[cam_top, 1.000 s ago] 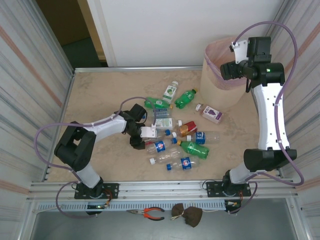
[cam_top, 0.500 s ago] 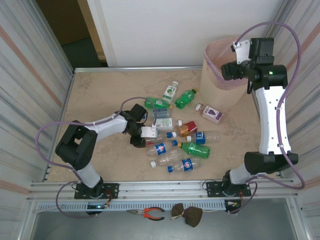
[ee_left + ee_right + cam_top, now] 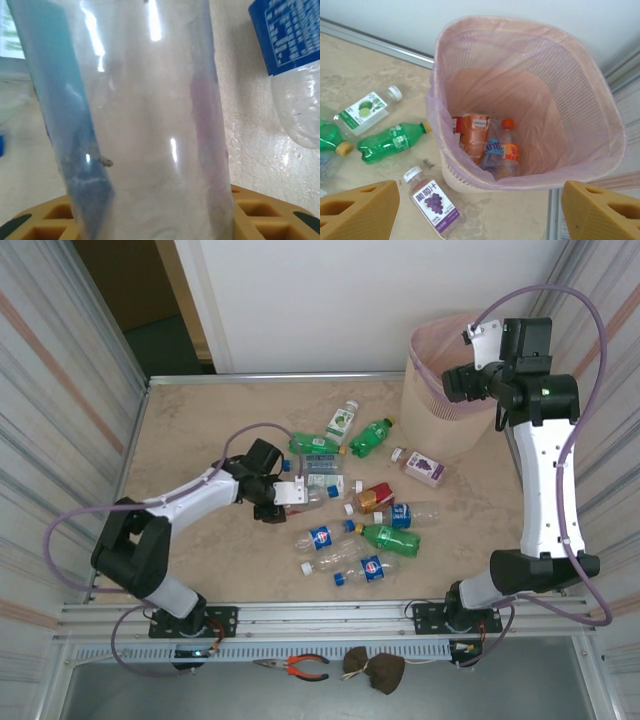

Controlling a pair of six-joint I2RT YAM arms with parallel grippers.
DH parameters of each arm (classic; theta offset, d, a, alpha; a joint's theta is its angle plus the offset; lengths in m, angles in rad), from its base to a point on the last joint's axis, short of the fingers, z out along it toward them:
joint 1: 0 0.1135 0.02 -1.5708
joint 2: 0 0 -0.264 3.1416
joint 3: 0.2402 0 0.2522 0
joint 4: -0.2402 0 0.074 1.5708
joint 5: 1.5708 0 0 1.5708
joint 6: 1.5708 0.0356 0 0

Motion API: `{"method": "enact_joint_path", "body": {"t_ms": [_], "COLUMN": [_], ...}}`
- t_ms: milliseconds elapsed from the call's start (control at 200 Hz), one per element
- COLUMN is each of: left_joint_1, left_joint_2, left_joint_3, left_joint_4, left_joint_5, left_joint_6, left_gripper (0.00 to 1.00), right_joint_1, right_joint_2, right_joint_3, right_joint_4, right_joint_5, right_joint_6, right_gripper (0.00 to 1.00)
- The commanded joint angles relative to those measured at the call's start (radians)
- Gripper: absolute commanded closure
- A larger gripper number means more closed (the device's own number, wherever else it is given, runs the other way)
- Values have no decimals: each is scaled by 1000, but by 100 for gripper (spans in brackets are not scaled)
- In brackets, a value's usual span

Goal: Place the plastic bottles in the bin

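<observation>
We saw left claw point(image 3: 288, 494) mid-worktop point(image 3: 200, 430), clamped round clear bottle point(image 3: 150, 125), at edge of loose bottles point(image 3: 390, 538) lying flat. Just beside held one lay blue-label bottle point(image 3: 290, 40). Over bin point(image 3: 432, 400), at far right corner, hung right claw point(image 3: 466, 380), jaws wide, nothing between them. Inside bin we spotted few bottles at bottom, orange-cap bottle point(image 3: 507, 145) among them. By bin's foot lay purple-label bottle point(image 3: 436, 202).
</observation>
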Motion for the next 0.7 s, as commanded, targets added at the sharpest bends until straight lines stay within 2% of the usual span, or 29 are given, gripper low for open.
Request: {"method": "enact_joint_path", "body": {"t_ms": [0,205,321,541,696], "left_joint_1": [12,18,18,18,18], "left_joint_2": [-93,-220,-291,-395,-447], "left_joint_3": [-6,19,16,14,3], "left_joint_4": [-16,38,120,315,475], "left_joint_5": [49,187,294,471,563], "left_joint_6": [-32,-122,-210,-409,-544], "left_gripper": [56,56,57,57,57], "right_joint_1": [15,30,39,44,74], "right_joint_2": [-59,-132,-197,-367,-447], "right_joint_3": [-25,-103,-200,-433,-548], "right_joint_4": [5,68,162,539,806], "right_joint_5": [-58,-218,-365,-706,-860], "right_joint_6": [34,86,128,302,433], "right_gripper": [16,16,16,16,15]}}
